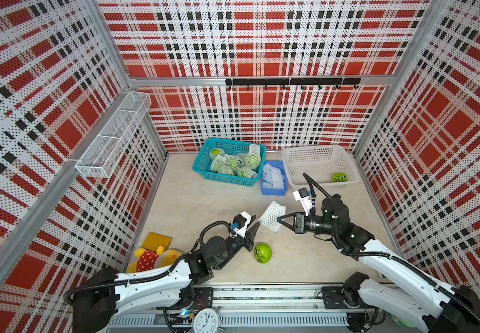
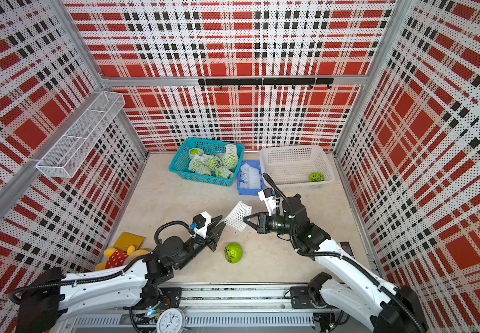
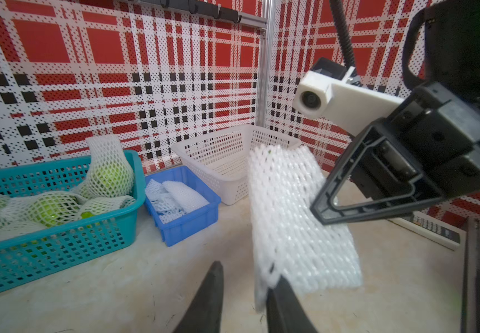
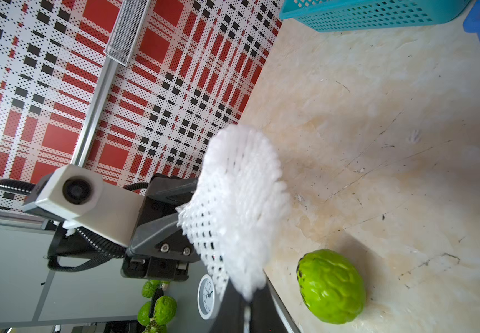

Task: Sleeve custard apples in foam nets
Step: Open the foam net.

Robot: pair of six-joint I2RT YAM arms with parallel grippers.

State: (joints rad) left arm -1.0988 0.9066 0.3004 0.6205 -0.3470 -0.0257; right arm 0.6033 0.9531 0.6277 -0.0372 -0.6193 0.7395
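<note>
Top views, foam net (image 1: 272, 216): held clear of the table between the two grippers; seen in both top views (image 2: 237, 216).
Top views, right gripper (image 1: 279, 218): jaws pressed together on the foam net's edge that faces it.
Top views, left gripper (image 1: 254, 227): tips at the opposite, nearer corner of the foam net; the jaw gap is unclear from here.
Top views, custard apple (image 1: 262, 253): bare, on the table just beside the left gripper, on its side toward the right arm.
Top views, axis: the foam net's long axis lies crosswise to the line joining the grippers, far end toward the blue tray (image 1: 273, 192).
Left wrist, left gripper (image 3: 249, 272): fingers spread; one fingertip (image 3: 282, 281) meets the foam net's lower corner; inside or outside the sleeve cannot be told.
Left wrist, foam net (image 3: 290, 219): flattened band, steeply tilted; soft white foam, diamond mesh.
Right wrist, right gripper (image 4: 247, 305): pinching the foam net's edge, shown close.
Right wrist, custard apple (image 4: 331, 285): oval, bumpy bright green skin; not in the left wrist view.
</note>
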